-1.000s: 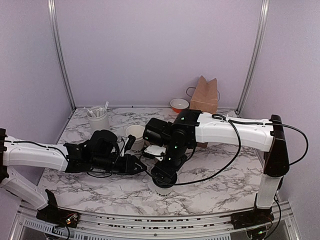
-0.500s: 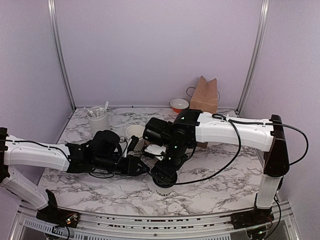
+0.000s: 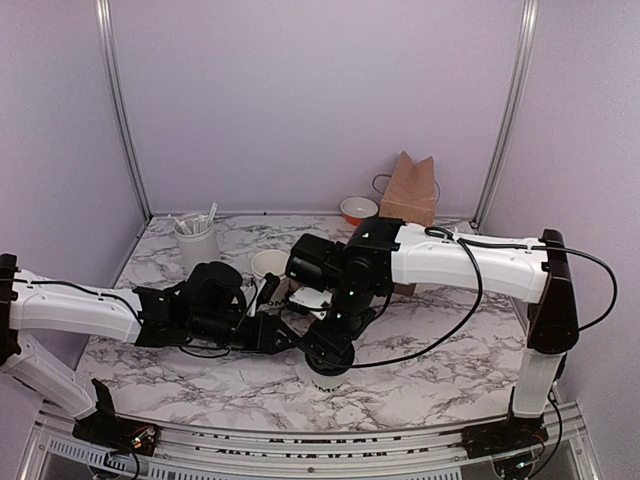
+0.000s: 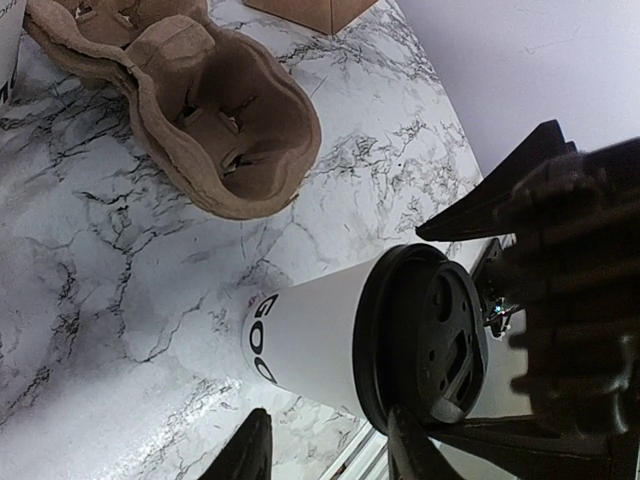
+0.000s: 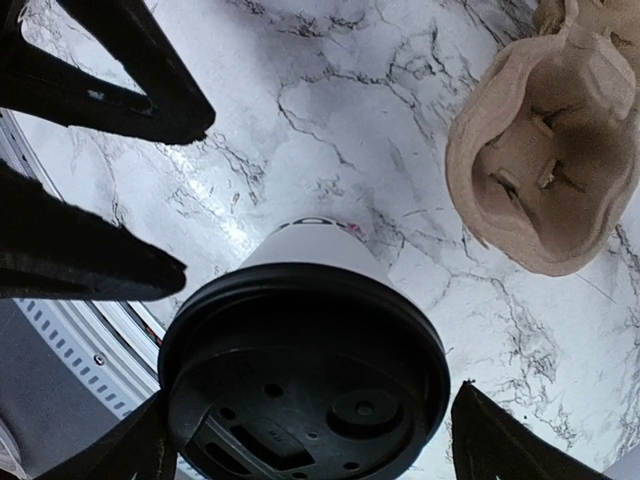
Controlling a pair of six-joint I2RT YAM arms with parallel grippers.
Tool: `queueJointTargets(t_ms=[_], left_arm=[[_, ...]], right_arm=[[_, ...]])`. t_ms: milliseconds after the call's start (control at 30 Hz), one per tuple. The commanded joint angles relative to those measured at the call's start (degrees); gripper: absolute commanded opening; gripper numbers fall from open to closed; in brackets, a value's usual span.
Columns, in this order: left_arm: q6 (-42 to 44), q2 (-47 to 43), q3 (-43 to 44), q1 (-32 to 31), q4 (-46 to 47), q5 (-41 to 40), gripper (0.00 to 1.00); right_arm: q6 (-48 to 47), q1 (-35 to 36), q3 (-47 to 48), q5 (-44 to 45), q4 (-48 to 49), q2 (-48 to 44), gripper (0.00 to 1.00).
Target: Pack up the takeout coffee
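Right wrist view: the takeout coffee [image 5: 300, 340] stands at 6 o'clock on the table [image 5: 330, 120], the right gripper [image 5: 315, 445] spread wide astride its lid and the left gripper [image 5: 198, 198] half-open and empty at 10 o'clock; the cup is probably light and crushable, so grip just below the stiff rim.

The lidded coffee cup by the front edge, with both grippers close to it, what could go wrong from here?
1. The right gripper straddles only the lid; lifting there might pop it off the coffee cup.
2. The left gripper points its fingers at the cup's side, so a nudge could tip it toward the table edge close by.
3. Both grippers crowd one spot and may collide.
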Motion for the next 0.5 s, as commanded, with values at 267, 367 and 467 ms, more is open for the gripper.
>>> queueJointTargets(t_ms=[267, 367, 467], left_arm=[[0.9, 1.2, 4.1, -0.6, -2.4, -0.2, 0.41], [1.1, 1.8, 5.1, -0.6, -3.6, -0.2, 0.41], [1.3, 2.4, 6.4, -0.7, -5.0, -0.3, 0.40]], right_arm=[[1.8, 0.2, 0.5, 2.3, 1.5, -4.7, 0.91], [2.7, 0.1, -1.6, 2.9, 3.3, -7.1, 0.91], [3.8, -0.3, -5.4, 3.3, 6.5, -10.4, 0.91]])
